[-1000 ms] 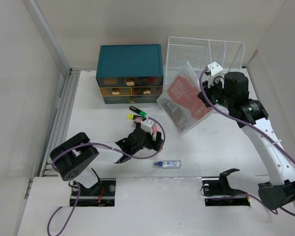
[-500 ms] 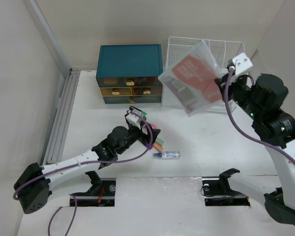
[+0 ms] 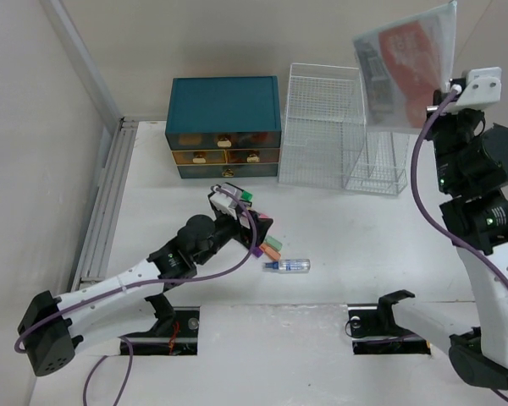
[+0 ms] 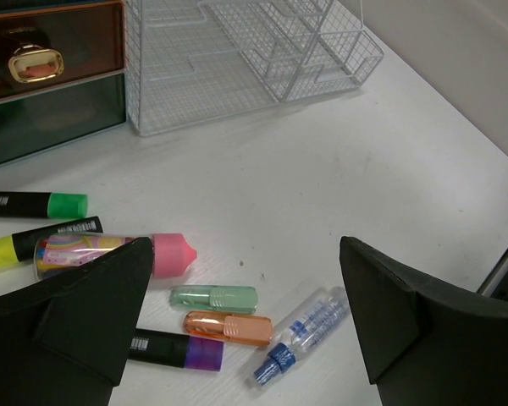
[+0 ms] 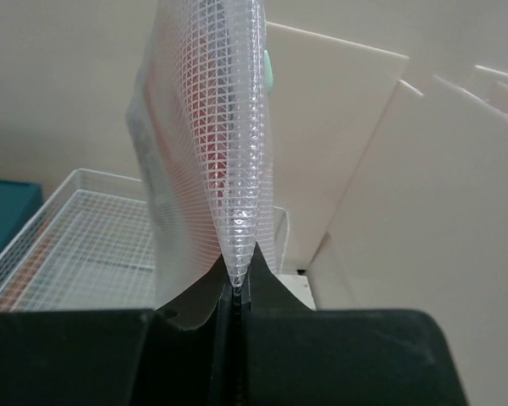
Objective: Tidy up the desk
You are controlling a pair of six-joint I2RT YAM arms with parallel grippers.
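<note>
Nothing's filed yet: your right pincer (image 5: 237, 292) clamps the mesh pouch (image 3: 404, 72) aloft, while your left pincer (image 4: 245, 279) gapes over loose pens (image 4: 220, 298) on the tabletop (image 3: 364, 228).

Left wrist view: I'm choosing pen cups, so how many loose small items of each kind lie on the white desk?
Black-barrelled markers: 3
Short translucent capped sticks: 2
Pink-capped patterned tube: 1
Clear blue-capped bottle: 1
Total: 7
</note>
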